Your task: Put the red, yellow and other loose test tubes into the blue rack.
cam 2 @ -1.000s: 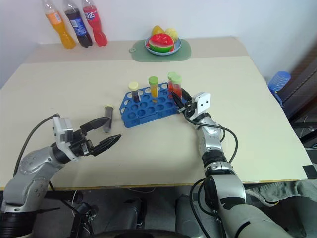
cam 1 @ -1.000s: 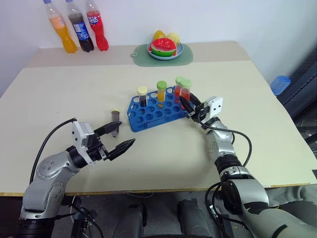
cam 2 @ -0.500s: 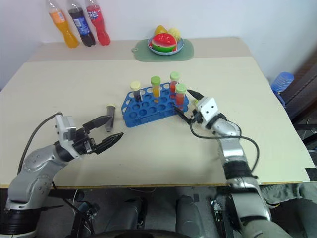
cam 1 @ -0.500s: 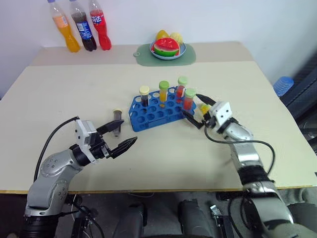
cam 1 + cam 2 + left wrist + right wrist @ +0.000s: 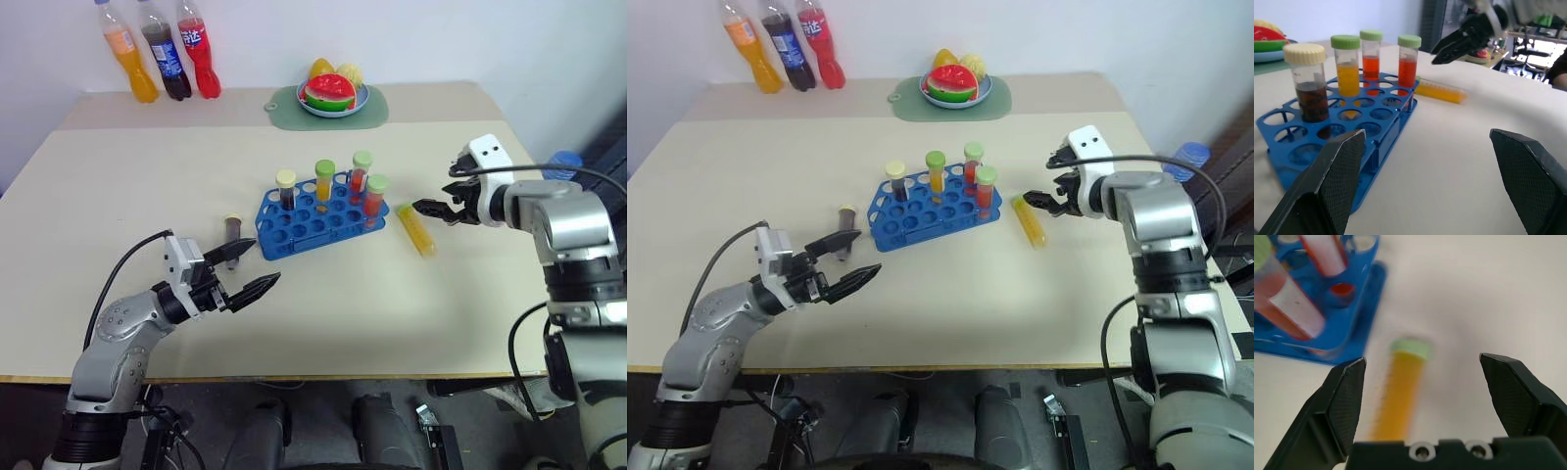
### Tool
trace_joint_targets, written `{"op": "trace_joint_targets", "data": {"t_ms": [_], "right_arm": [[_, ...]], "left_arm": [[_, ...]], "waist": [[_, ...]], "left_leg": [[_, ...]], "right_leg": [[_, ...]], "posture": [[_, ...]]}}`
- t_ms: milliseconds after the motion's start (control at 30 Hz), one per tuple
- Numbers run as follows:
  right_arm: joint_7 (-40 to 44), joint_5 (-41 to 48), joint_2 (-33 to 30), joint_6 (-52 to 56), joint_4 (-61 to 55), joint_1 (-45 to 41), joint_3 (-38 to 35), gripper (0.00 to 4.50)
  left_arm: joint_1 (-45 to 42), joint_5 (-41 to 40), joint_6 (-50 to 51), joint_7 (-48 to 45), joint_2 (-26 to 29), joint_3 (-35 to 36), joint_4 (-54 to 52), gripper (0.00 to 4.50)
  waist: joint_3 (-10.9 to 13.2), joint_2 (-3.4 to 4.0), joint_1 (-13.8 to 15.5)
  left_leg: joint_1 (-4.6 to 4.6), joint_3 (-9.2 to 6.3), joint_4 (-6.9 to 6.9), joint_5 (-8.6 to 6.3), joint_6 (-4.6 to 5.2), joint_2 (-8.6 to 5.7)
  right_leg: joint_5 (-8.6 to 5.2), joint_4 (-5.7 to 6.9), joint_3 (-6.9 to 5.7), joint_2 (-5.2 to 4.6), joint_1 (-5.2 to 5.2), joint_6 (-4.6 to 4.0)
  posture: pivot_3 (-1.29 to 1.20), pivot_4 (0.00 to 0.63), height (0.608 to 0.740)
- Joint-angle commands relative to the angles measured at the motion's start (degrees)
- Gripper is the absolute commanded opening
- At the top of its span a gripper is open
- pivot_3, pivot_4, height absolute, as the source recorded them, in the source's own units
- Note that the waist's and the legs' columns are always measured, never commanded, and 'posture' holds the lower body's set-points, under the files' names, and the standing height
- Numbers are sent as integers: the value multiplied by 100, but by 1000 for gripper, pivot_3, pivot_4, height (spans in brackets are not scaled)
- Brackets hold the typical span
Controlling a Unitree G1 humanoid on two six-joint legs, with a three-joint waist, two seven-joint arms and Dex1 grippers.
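Blue rack [image 5: 318,215] holds 4 upright tubes. Yellow-orange tube [image 5: 416,230] lies flat on the table [image 5: 323,294], just right of the rack; dark brown tube [image 5: 231,238] lies just left of it. Right gripper [image 5: 438,206] open, empty, above the yellow-orange tube; right wrist view shows that tube's green cap pointing at the rack. Left gripper [image 5: 245,270] open, empty, near-left of the rack; left wrist view shows rack liquids: brown, yellow, 2 red.
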Motion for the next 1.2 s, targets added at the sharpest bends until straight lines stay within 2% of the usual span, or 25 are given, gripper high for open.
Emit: {"op": "trace_joint_targets", "data": {"t_ms": [33, 300, 400, 500, 633, 667, 700, 867, 967, 1100, 1200], "right_arm": [[145, -2, 77, 411, 653, -535, 284, 4074], [357, -321, 473, -91, 2071, -1021, 968, 4074], [357, -603, 648, -703, 2705, -1102, 1187, 4074], [394, -879, 743, -1283, 3306, -1239, 1324, 3207], [567, -1186, 751, -1789, 3591, -1309, 1434, 1267], [613, -1274, 720, -1931, 3570, -1268, 1475, 903], [656, -1347, 686, -2058, 3547, -1223, 1503, 818], [760, -1635, 162, -3410, 2865, -587, 1473, 817], [1456, -1443, -531, -4198, 1807, 192, 1306, 817], [2441, -755, -1321, -4925, 273, 1588, 805, 817], [2883, 218, -1168, -5181, -764, 2388, 258, 817]], "left_arm": [[35, 15, -111, -33, 9, 28, -122, 4242], [303, -31, -35, 80, 57, 131, -387, 4242], [382, -28, -21, 123, 82, 153, -459, 4242], [441, -34, 6, 171, 110, 166, -537, 4242], [478, -67, 34, 226, 146, 184, -607, 4242], [484, -71, 34, 235, 151, 181, -616, 4242], [483, -73, 36, 245, 153, 174, -620, 4242], [394, -67, 37, 248, 147, 105, -577, 4242], [366, -80, 27, 230, 148, 115, -532, 4242], [338, -73, -14, 139, 171, 125, -395, 4242], [153, -12, -104, 61, 144, 66, -179, 4242]], "waist": [[0, 0, 8], [0, 0, -23], [-1, -2, -43], [-6, -9, -48], [-7, -11, -48], [-7, -11, -50], [-7, -11, -52], [-9, -15, -30], [-9, -14, 79], [-8, -15, 173], [-7, -15, 123]], "left_leg": [[-7, 0, 1, 0, 0, -1], [-33, 4, 8, 0, 0, -2], [-34, 5, 11, 1, -2, -2], [-20, 13, 11, 1, -2, -1], [-8, 27, 10, 1, -2, -1], [-7, 28, 9, 1, -2, -1], [-6, 28, 9, 1, -2, 0], [-2, 28, 11, 1, -2, 0], [-1, 25, 14, 1, -2, -4], [-8, 24, 12, -5, 8, -5], [-7, 17, 11, -8, 12, -1]], "right_leg": [[0, -1, -1, 0, -5, 0], [1, 6, -1, 0, -34, 2], [2, 10, -1, 1, -37, 2], [4, 11, -1, 2, -25, -1], [4, 11, -1, 2, -14, -1], [4, 11, -1, 2, -14, -1], [4, 11, -1, 3, -14, -1], [4, 10, -1, 3, -6, -1], [4, 3, -5, 0, 6, 0], [2, -8, -7, -3, 7, 3], [2, -10, -13, 0, 10, 2]], "posture": [[0, 150, 740], [0, 150, 740], [0, 150, 740], [0, 150, 740], [0, 150, 740], [0, 150, 740], [0, 150, 740], [0, 150, 740], [0, 150, 740], [0, 150, 740], [0, 150, 740]]}}
